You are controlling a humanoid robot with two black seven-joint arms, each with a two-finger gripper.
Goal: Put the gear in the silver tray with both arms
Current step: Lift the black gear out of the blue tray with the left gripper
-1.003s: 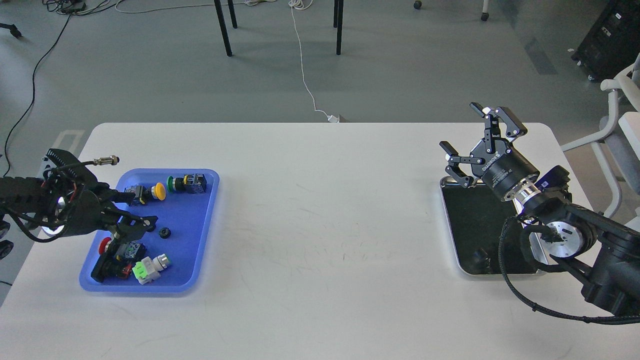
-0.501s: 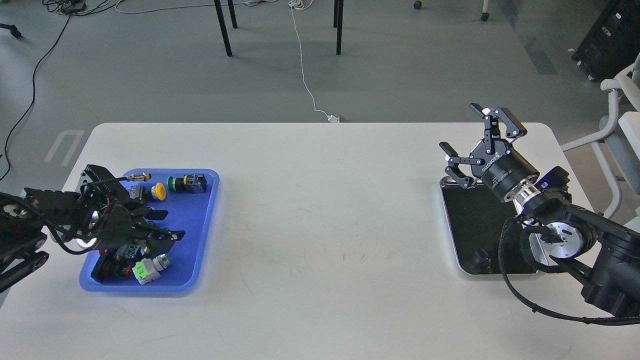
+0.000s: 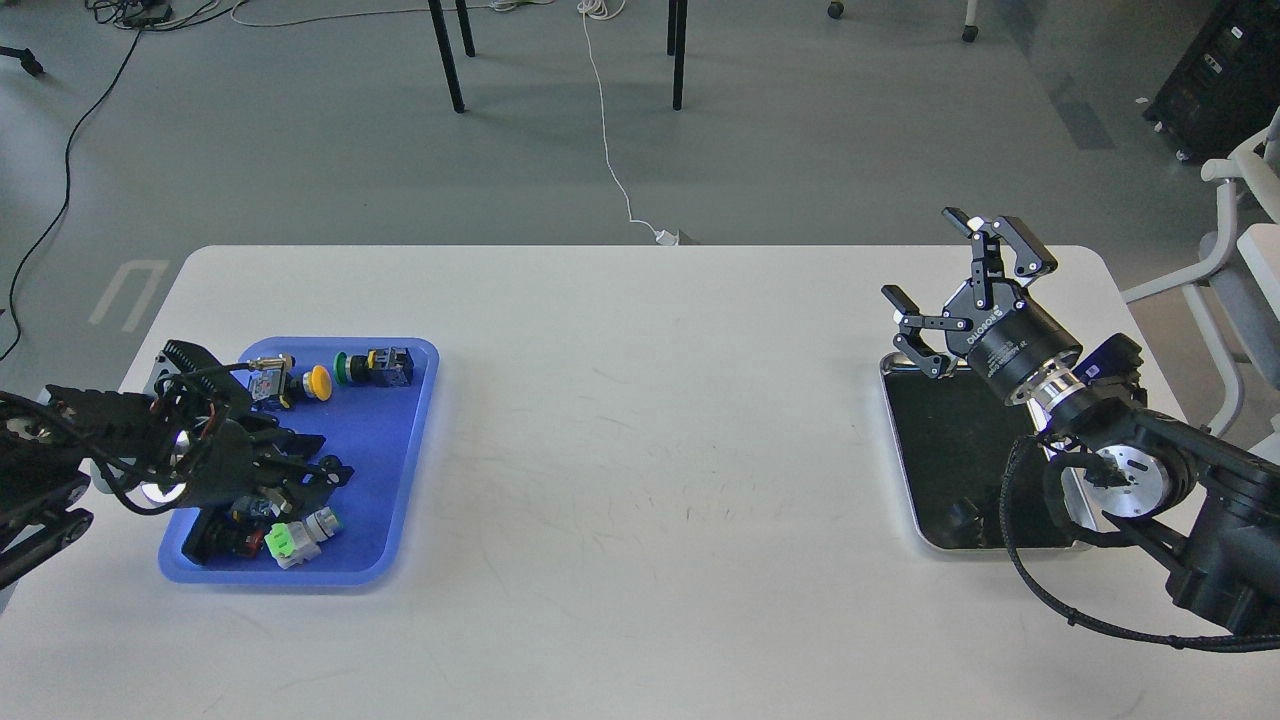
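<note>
The silver tray [image 3: 899, 450] lies at the right of the white table, with a dark mirror-like floor. My right gripper [image 3: 925, 255] is open and empty, raised above the tray's far left corner and pointing away from me. My left gripper [image 3: 325, 465] is down inside the blue plastic tray [image 3: 390, 440], over the spot where the small black gear lay. The gear shows between its dark fingertips. I cannot tell whether the fingers are closed on it.
The blue tray also holds a yellow push button [image 3: 318, 380], a green button with a black block [image 3: 375, 366], and a green-and-white switch [image 3: 297, 535]. The right arm's cable loops [image 3: 1030, 560] hang over the silver tray's near edge. An office chair [image 3: 1240, 250] stands at the right.
My left arm has swung right and down into the blue tray, and its fingers are now around the gear, which still shows. The right arm has barely moved.
</note>
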